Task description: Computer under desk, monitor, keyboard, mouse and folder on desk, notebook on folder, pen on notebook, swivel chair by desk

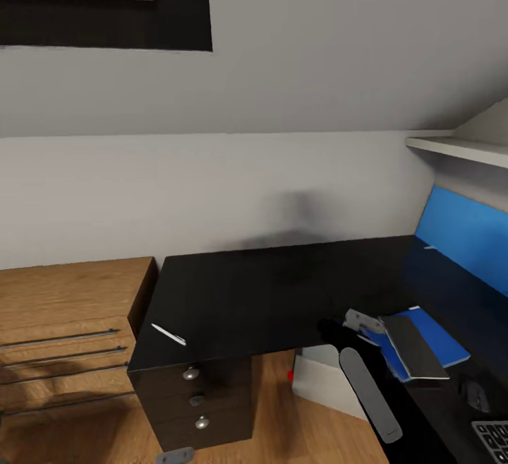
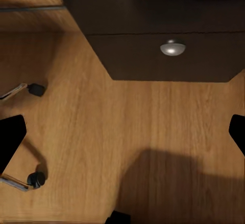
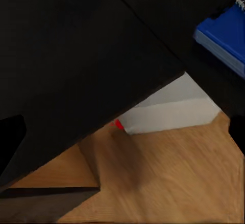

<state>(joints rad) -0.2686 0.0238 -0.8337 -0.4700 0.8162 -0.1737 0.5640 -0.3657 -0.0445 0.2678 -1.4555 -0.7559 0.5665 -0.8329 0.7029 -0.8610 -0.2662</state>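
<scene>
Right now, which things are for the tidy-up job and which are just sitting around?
For the job: desk; pen; blue folder with the grey notebook on it; keyboard; mouse; white computer under the desk.

Just around: wooden dresser; wall shelf; blue panel.

wooden dresser [image 1: 67, 337] | wall shelf [image 1: 458, 147] | wood floor [image 2: 127, 142]

One black desk [image 1: 282, 287] with three drawer knobs [image 1: 191, 373], plus one pen [image 1: 168, 335]. One blue folder [image 1: 441, 337], one notebook [image 1: 415, 348], one keyboard [image 1: 494, 439], one mouse [image 1: 478, 396].
</scene>
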